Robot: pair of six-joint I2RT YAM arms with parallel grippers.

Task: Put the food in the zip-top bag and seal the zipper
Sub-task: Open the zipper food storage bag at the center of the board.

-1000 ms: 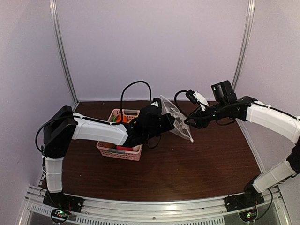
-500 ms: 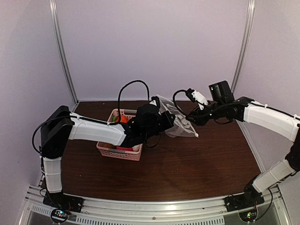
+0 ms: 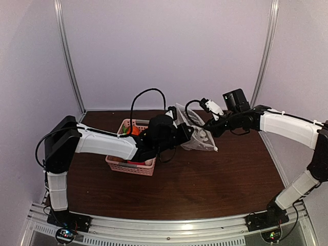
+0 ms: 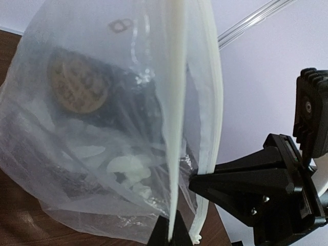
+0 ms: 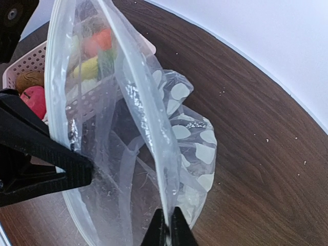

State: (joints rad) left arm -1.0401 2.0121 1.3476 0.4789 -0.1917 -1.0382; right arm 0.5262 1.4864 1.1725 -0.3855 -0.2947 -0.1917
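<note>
Two robot arms hold the zip-top bag (image 3: 199, 137) between them at the back of the table (image 3: 205, 184), just beside a pink basket (image 3: 128, 166). The left gripper (image 4: 171, 233) is pinched tight on the white zipper (image 4: 174, 102), and the right gripper (image 5: 169, 231) is clamped on the opposite rim. Red, yellow and orange food (image 5: 32, 97) sits in the basket.

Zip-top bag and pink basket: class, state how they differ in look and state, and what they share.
The zip-top bag is clear, soft, white-dotted; the pink basket is opaque lattice. The bag is pinched by the left gripper and right gripper; the basket stands ungripped on the table. Both are open.
</note>
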